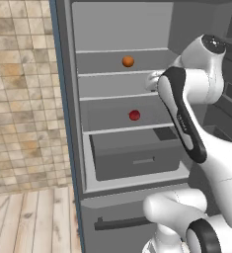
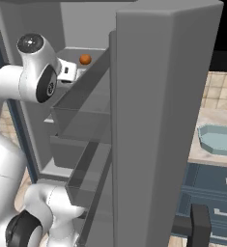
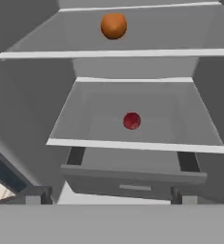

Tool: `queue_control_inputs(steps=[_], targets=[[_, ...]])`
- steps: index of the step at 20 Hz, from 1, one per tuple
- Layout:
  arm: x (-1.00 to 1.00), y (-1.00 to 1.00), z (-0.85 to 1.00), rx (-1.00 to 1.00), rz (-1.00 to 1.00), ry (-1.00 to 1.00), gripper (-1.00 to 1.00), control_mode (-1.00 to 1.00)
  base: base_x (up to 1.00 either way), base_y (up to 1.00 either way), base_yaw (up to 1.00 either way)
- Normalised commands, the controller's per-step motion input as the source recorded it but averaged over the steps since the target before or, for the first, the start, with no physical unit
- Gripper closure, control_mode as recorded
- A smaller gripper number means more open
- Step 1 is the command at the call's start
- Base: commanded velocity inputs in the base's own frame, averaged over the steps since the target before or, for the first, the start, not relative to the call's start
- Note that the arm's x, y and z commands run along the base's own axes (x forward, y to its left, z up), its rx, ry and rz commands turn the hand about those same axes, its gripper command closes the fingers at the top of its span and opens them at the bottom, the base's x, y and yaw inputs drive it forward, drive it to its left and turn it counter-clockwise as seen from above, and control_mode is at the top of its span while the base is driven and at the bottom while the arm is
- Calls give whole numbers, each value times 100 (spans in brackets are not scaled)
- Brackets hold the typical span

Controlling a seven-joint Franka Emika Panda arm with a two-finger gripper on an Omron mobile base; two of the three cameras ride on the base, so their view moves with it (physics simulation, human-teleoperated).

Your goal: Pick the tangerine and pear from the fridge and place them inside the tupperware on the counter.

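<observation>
Tangerine [image 3: 114,25] and pear [image 3: 132,121] on shelves ahead of claw, jaw state unclear

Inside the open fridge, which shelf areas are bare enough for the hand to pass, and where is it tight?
The light grey shelf is bare on both sides of the small dark red pear. The upper shelf is bare left and right of the small orange tangerine. The shelf between them holds nothing. It is tightest below, by the part-open grey drawer.

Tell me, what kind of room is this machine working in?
Most likely a kitchen, computer-rendered. An open fridge holds a tangerine and a pear on its shelves, and a stone counter over blue drawers carries a pale tupperware.
</observation>
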Motion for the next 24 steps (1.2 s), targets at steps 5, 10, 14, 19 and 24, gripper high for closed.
queue_control_inputs(steps=[5,10,14,19,24], targets=[[0,2,31,0,6,-25,-100,-100,0,0,0],[22,18,6,-1,0,-6,-100,-100,0,0,0],[38,21,9,-3,0,0,-100,-100,0,0,0],[43,8,16,0,0,0,-100,-100,0,0,0],[54,0,5,0,0,11,-100,-100,0,0,0]])
